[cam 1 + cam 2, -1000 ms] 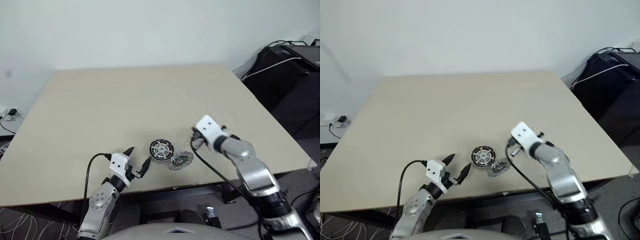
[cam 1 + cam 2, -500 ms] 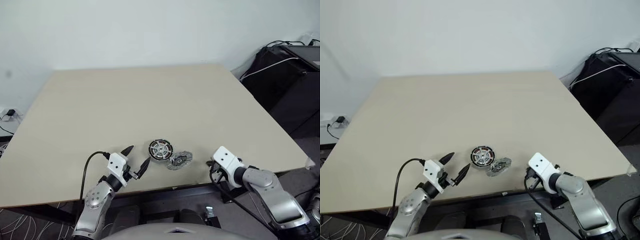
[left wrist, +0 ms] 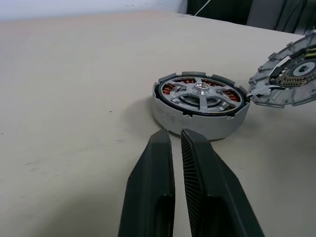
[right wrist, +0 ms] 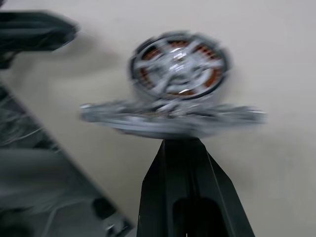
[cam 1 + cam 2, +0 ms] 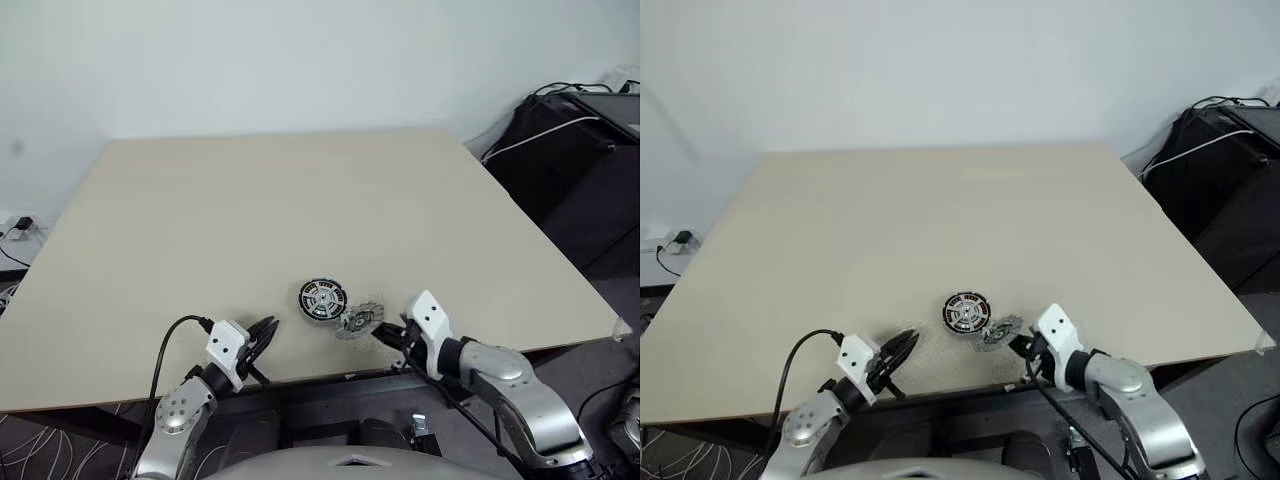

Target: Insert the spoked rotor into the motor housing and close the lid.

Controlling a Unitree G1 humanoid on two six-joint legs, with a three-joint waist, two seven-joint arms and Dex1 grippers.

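Presently the left gripper (image 3: 177, 136) hovers low over the table (image 5: 250, 210) near its front edge, its two black fingers drawn almost together with only a narrow slit between them and nothing held. Just beyond their tips sits the motor housing (image 3: 200, 105), a round pale-walled drum lying flat, with the spoked rotor (image 3: 201, 91) already seated in its top; copper windings show between the spokes. In the head views this assembly lies at about 2 o'clock from the left gripper, close by but not touching. The right gripper (image 5: 388, 335) is fully closed, its tips pinching the near rim of the lid (image 5: 360, 317). The lid sits just beside the housing at roughly 4 o'clock from it, tilted, one edge propped against the housing wall and its finned face turned upward. Dark equipment with cables (image 5: 575, 140) stands beyond the table's far right corner.
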